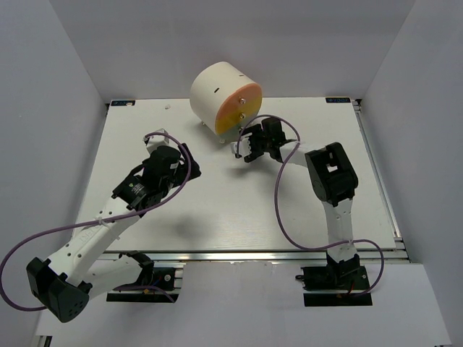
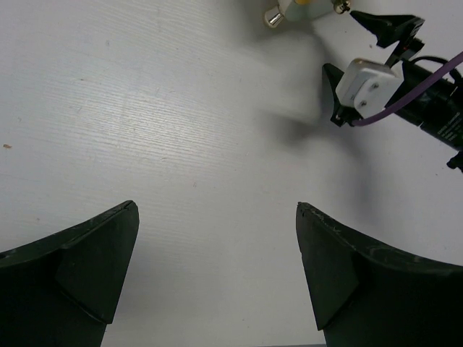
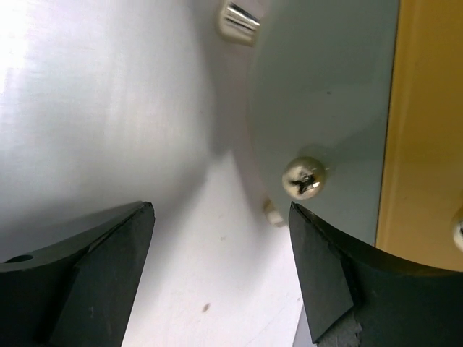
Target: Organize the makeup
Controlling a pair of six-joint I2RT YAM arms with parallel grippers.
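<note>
No makeup shows in any view. The big cream cylinder (image 1: pixel 215 88) lies at the back of the table, its orange-yellow front (image 1: pixel 240 110) facing me. My right gripper (image 1: pixel 248 144) stands open just before that front with nothing between its fingers. In the right wrist view the right gripper (image 3: pixel 221 210) frames bare table, with a pale panel carrying a screw (image 3: pixel 304 178) and the yellow front (image 3: pixel 427 130) close on its right. Out over the table to the left of the cylinder, my left gripper (image 1: pixel 189 160) is open and empty, its fingers (image 2: pixel 94 260) spread above the white surface.
A small metal knob (image 3: pixel 239 20) sticks out near the cylinder's base, also seen as a knob (image 2: pixel 273 18) from the left wrist. The right gripper (image 2: pixel 354 47) and its purple cable (image 2: pixel 434 76) lie ahead of the left one. White walls (image 1: pixel 65 87) enclose the table.
</note>
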